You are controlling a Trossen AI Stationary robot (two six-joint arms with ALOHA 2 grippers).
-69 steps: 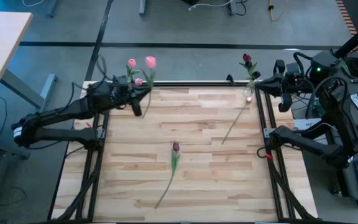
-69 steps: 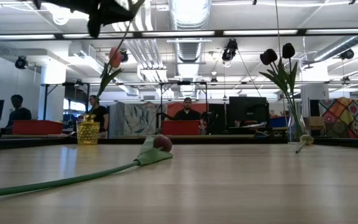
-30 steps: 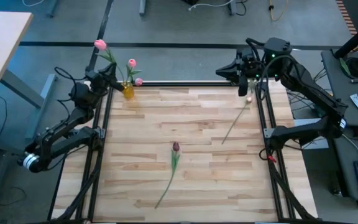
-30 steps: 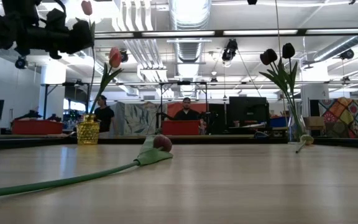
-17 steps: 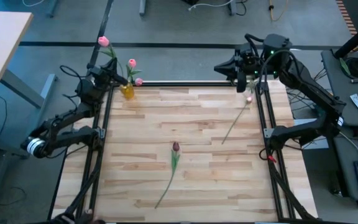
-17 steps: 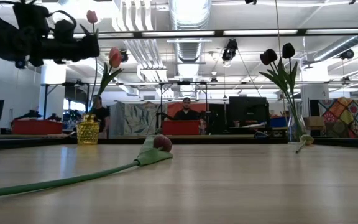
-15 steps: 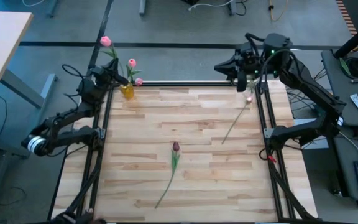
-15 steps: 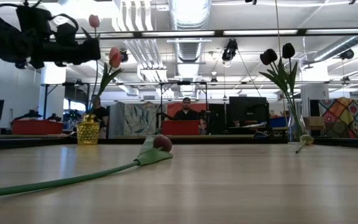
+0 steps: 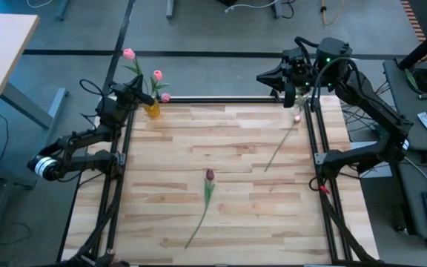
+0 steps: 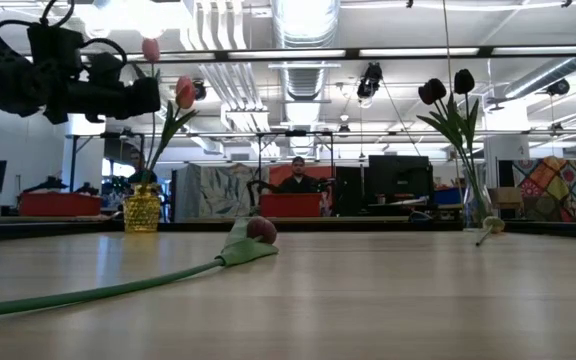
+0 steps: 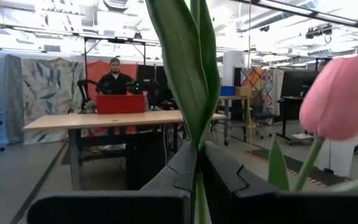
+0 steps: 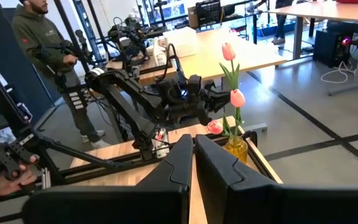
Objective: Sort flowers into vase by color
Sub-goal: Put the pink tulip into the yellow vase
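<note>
My left gripper [image 9: 136,95] hovers by the table's far left corner, shut on a pink tulip whose head [image 9: 128,53] stands above it. Just beside it, the yellow vase [image 9: 153,109] holds two more pink tulips [image 9: 157,75]. My right gripper [image 9: 261,77] is shut and holds nothing. It floats high over the far right corner, above a clear vase [image 10: 478,210] with two maroon tulips [image 10: 433,90]. A maroon tulip [image 9: 208,176] lies flat at mid-table. A tulip with a pale pink head [image 9: 297,118] lies flat near the right edge. My left gripper [image 11: 197,155] pinches the tulip's green stem [image 11: 198,186] between its two fingers, just below the leaves [image 11: 191,62]. The fingers come level from the table's left side and lie across the stem. The tulip stands upright over the yellow vase [image 10: 141,210]; whether its lower end is inside, I cannot tell.
Black frame rails [image 9: 117,185] run along the table's left, right and far edges. The two loose tulips leave bare wood around them in the table's middle and near half. People and benches show in the room behind the table.
My left gripper, still shut on the pink tulip, has moved toward the yellow vase and come down. The tulip has turned from slanted to upright and now stands close beside the two in the vase.
</note>
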